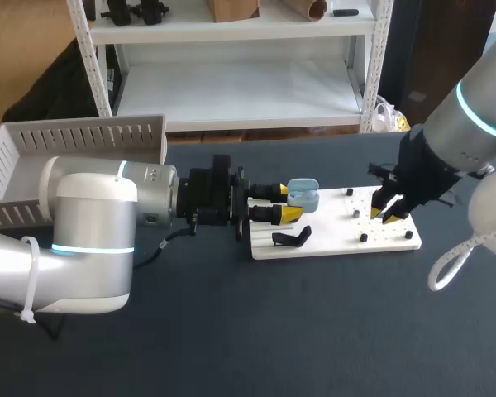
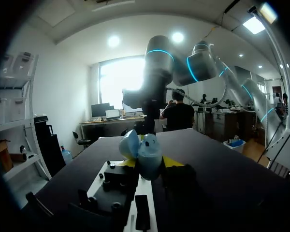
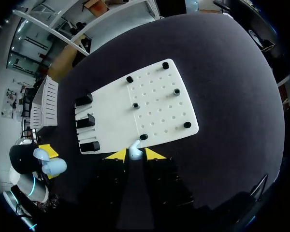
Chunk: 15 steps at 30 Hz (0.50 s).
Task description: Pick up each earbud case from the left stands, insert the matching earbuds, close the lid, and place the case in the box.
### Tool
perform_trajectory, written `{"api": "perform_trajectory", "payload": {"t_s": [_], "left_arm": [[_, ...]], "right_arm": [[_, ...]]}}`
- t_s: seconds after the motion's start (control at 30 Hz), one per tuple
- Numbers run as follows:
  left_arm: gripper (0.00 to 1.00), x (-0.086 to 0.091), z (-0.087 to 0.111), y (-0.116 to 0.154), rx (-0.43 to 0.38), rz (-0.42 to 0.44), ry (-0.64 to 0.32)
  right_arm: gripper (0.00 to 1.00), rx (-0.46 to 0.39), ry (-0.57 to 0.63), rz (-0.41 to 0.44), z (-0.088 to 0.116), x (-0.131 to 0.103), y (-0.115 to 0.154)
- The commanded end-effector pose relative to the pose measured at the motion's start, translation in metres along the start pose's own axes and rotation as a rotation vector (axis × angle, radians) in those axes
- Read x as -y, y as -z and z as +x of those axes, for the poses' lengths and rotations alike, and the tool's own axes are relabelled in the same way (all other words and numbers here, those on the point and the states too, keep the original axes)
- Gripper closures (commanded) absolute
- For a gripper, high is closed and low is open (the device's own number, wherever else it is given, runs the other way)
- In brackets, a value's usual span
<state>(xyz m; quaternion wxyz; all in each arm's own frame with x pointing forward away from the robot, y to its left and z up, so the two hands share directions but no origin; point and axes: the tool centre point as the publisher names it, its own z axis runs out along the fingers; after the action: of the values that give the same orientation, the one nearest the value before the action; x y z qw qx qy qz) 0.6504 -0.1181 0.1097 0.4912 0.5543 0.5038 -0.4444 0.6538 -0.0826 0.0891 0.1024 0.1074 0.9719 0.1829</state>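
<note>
While left fingers (image 1: 290, 214) hold blue case (image 1: 303, 195) | right fingers (image 3: 117, 155) pinch earbud (image 3: 135, 151)

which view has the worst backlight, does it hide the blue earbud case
Left wrist view: bright window and ceiling lamps behind, yet the open pale blue earbud case reads clearly; head view: even light; right wrist view: no glare.

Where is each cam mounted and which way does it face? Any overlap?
Head: above and behind, looking down on the table; left gripper and right gripper show.
Left wrist: looking level across the table toward the right arm; own tips clamp the blue case.
Right wrist: looking straight down on the white board; own tips pinch an earbud.
Shared: blue case, white board, in all three.
</note>
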Motion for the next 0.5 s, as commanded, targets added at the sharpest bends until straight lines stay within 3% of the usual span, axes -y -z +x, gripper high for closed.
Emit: {"api": "perform_trajectory", "payload": {"t_s": [0.03, 0.3, 0.5], "left_arm": [[1.00, 0.001, 0.000, 0.000, 0.002, -0.005, -0.002], [1.00, 0.001, 0.000, 0.000, 0.002, -0.005, -0.002], [1.00, 0.001, 0.000, 0.000, 0.002, -0.005, -0.002]], "right_arm": [[1.00, 0.012, 0.030, 0.003, 0.004, -0.007, 0.043], [1.00, -0.035, 0.175, 0.033, 0.005, -0.039, 0.091], [1.00, -0.144, 0.296, 0.053, 0.011, -0.065, 0.104]]}}
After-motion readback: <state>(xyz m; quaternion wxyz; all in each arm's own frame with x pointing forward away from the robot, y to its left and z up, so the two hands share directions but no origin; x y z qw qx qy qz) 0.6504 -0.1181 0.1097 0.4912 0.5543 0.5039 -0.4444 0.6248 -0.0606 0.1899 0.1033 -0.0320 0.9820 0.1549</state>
